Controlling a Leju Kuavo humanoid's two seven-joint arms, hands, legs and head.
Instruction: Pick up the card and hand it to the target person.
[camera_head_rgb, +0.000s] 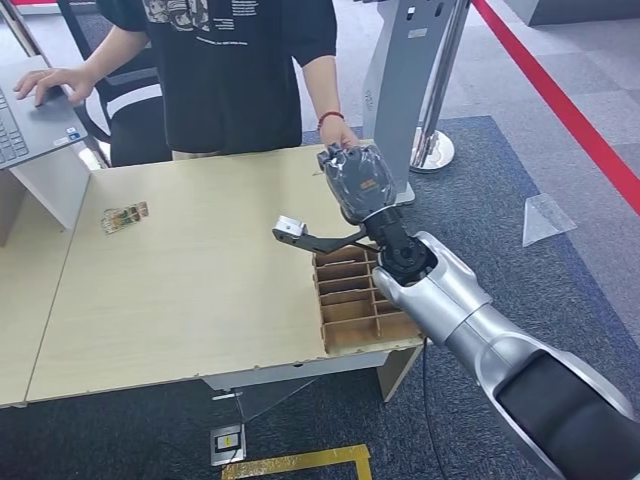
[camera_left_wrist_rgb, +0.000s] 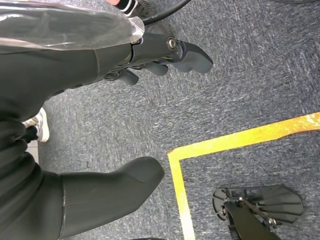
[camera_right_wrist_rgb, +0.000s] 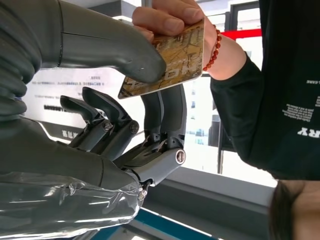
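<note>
- While the left hand (camera_left_wrist_rgb: 151, 55) is hanging over the carpet (camera_left_wrist_rgb: 245, 85), fingers loosely apart and holding nothing, all the risk is sitting up front.
- Right hand (camera_right_wrist_rgb: 124, 95) is pinching the card (camera_right_wrist_rgb: 170, 60) between thumb and fingers, and the person's hand (camera_right_wrist_rgb: 170, 20) is gripping its far end.
- Releasing late is risking a tug; releasing early, a drop.
- Table (camera_head_rgb: 189, 290) edge and tray (camera_head_rgb: 355, 300) are lying just beneath, while open room is waiting rightward.

On the table (camera_head_rgb: 189, 300), a small card (camera_head_rgb: 124, 216) lies at nine o'clock and a divided tray (camera_head_rgb: 355, 305) at four o'clock. A person (camera_head_rgb: 226, 70) stands behind, at twelve o'clock, and a laptop (camera_head_rgb: 30, 115) lies at ten o'clock.
</note>
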